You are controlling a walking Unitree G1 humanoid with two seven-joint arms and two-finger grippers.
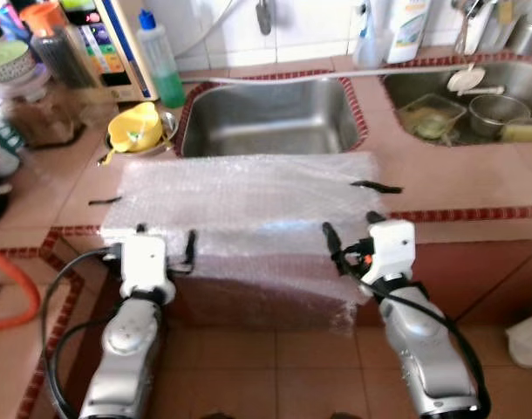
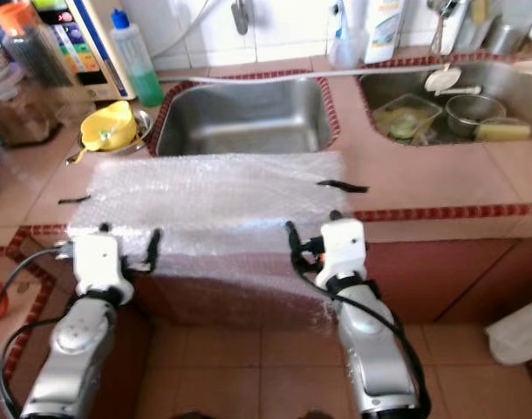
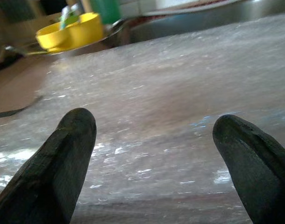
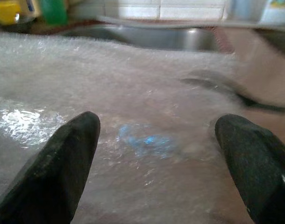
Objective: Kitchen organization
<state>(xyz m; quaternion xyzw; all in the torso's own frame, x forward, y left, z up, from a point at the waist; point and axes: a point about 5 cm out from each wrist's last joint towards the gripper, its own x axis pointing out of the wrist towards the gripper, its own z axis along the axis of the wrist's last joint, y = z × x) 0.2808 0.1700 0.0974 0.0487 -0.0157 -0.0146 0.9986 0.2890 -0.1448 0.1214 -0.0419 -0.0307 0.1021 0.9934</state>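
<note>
A clear bubble wrap sheet (image 1: 248,201) lies on the tiled counter in front of the steel sink (image 1: 270,118), and its near edge hangs over the counter front. My left gripper (image 1: 166,237) is open at the sheet's near left corner, fingers (image 3: 63,158) just above the wrap. At the near right corner my right gripper (image 1: 351,227) is also open, with its fingers (image 4: 63,158) spread over the wrap (image 4: 147,102). Nothing is held between either pair. Black tape strips (image 1: 377,186) sit at the sheet's right and left edges.
A yellow cup (image 1: 135,129) rests in a steel bowl left of the sink, beside a green soap bottle (image 1: 161,61). Jars crowd the far left. A second sink (image 1: 475,105) on the right holds dishes. An orange hose (image 1: 13,279) curves at the left, and a white bag (image 1: 528,336) lies on the floor at the right.
</note>
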